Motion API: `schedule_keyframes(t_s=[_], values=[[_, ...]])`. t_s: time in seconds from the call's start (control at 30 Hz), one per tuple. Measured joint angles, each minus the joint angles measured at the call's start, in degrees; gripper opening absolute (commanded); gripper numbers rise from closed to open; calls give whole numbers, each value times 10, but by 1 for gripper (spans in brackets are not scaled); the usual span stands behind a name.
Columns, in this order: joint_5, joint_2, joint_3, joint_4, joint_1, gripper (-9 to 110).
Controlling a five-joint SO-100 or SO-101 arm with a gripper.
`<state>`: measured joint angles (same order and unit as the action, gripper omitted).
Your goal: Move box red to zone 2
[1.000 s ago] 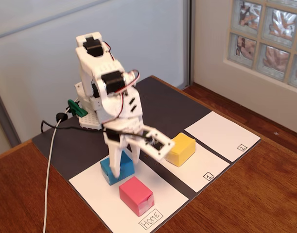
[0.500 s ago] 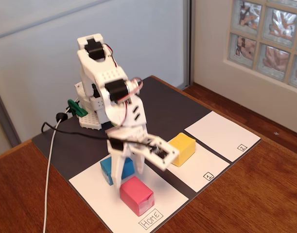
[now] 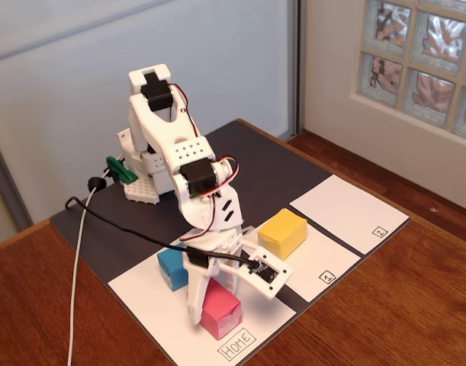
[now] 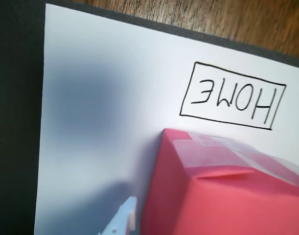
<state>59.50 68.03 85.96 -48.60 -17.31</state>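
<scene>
The gripper (image 3: 204, 309) is lowered over the red box (image 3: 223, 307) on the HOME sheet (image 3: 152, 305), jaws spread around it. One white fingertip (image 4: 121, 221) is seen just beside the box's side in the wrist view; contact cannot be confirmed. The other finger is cut off. The blue box (image 3: 171, 266) is partly hidden behind the arm. Zone 2 (image 3: 347, 210) lies well apart.

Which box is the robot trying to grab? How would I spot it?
Find the big white HOME sheet on the black mat. The red box sits beside its HOME label, under the gripper. It is pinkish-red; the others are blue and yellow.
</scene>
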Motion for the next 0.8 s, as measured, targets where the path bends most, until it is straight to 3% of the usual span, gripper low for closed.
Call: schedule_keyframes(t_s=[0.57, 0.8], values=[[0, -19, -7, 11, -9, 1], [0, -20, -9, 11, -14, 0]])
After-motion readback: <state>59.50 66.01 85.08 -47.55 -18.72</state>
